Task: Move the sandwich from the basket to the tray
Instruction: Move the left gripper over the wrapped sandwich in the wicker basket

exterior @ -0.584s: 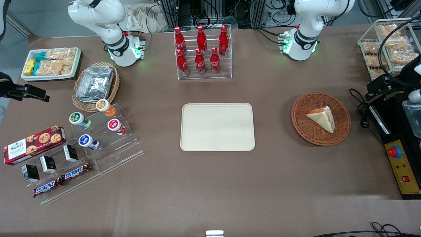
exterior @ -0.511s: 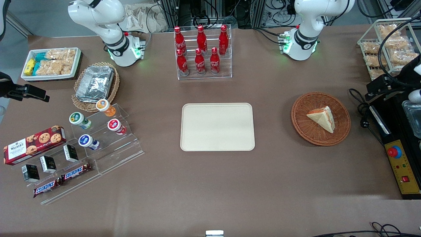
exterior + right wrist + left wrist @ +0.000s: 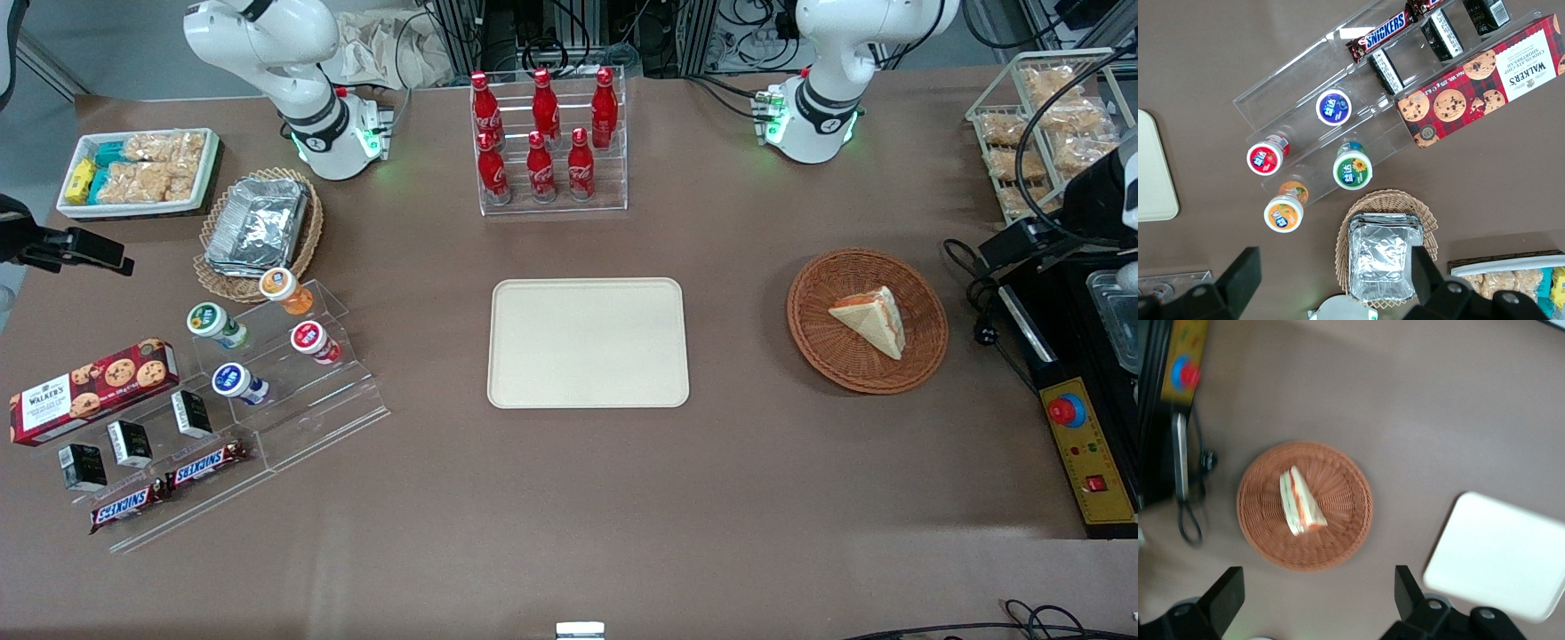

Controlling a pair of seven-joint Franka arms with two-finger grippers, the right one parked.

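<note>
Wicker basket (image 3: 867, 321) holds the sandwich (image 3: 870, 321) — gripper (image 3: 1318, 600) hovers high above, jaws spread wide, empty.

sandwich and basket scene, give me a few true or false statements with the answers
1. The sandwich lies in the basket. True.
2. The tray already holds food. False: nothing lies on the tray.
3. The gripper is shut on the sandwich. False: it is open and hangs above the table near the basket, touching nothing.
4. The sandwich is the only thing in the basket. True.
5. The basket stands on the tray. False: the two are apart on the table, the basket toward the working arm's end.
</note>
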